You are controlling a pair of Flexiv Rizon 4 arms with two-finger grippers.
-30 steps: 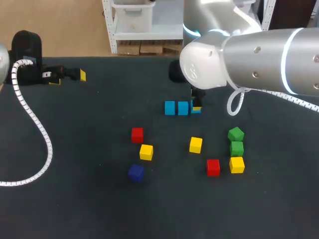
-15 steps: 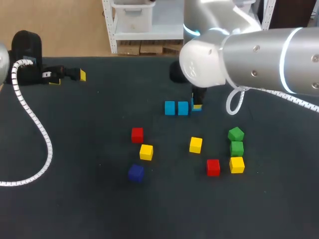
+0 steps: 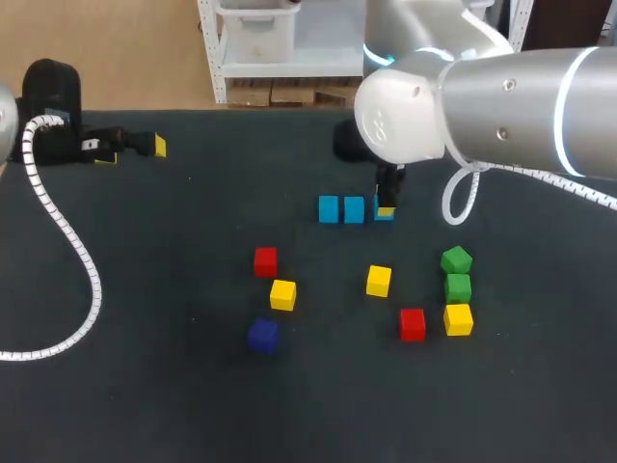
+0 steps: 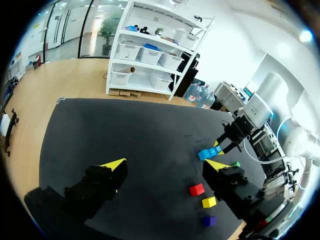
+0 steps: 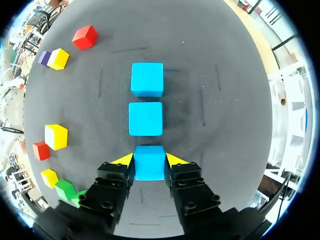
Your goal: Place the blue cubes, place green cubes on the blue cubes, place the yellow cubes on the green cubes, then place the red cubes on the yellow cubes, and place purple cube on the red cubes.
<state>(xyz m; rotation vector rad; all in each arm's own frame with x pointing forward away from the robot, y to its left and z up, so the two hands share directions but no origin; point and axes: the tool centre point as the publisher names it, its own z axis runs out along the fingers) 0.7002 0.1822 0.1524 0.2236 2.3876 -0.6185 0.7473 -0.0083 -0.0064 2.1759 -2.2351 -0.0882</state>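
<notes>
Dark table (image 3: 145, 386): jaws clamp blue cube (image 5: 149, 162), sides hidden.

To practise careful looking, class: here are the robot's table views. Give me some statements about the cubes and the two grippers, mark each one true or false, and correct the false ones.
1. Three light blue cubes lie in one straight row. True.
2. The right gripper holds a green cube. False: its fingers press on both sides of the end light blue cube of the row.
3. The left gripper is open with nothing between its fingers. True.
4. One red cube is stacked on a yellow cube. False: both red cubes rest directly on the black table, each apart from the other cubes.
</notes>
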